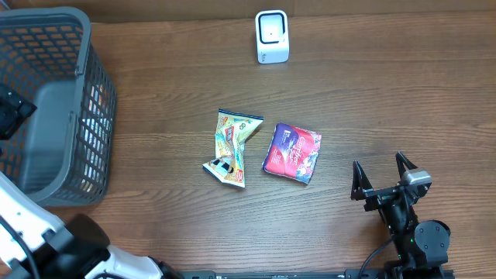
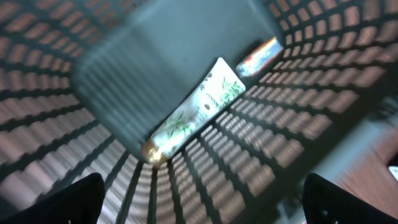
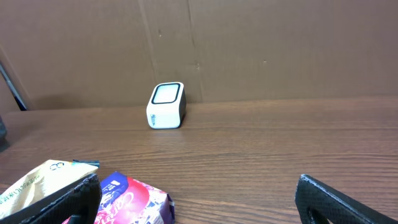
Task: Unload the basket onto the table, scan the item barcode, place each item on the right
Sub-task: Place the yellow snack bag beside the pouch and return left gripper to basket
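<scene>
The white barcode scanner [image 1: 272,36] stands upright at the back of the table, also seen in the right wrist view [image 3: 166,106]. A yellow-green snack pouch [image 1: 231,147] and a purple-and-red packet [image 1: 292,153] lie at mid-table. My left gripper [image 2: 205,208] hangs open over the inside of the grey basket [image 1: 54,101], holding nothing. Below it lies a white tube with green leaf print [image 2: 196,112] and a red-and-white item [image 2: 258,56]. My right gripper [image 1: 378,164] stands open and empty, right of the purple packet [image 3: 130,199].
The basket's mesh walls [image 2: 292,106] surround the left gripper's view on all sides. A brown cardboard wall [image 3: 249,50] rises behind the scanner. Bare wooden tabletop [image 1: 387,93] stretches between the scanner and the right gripper.
</scene>
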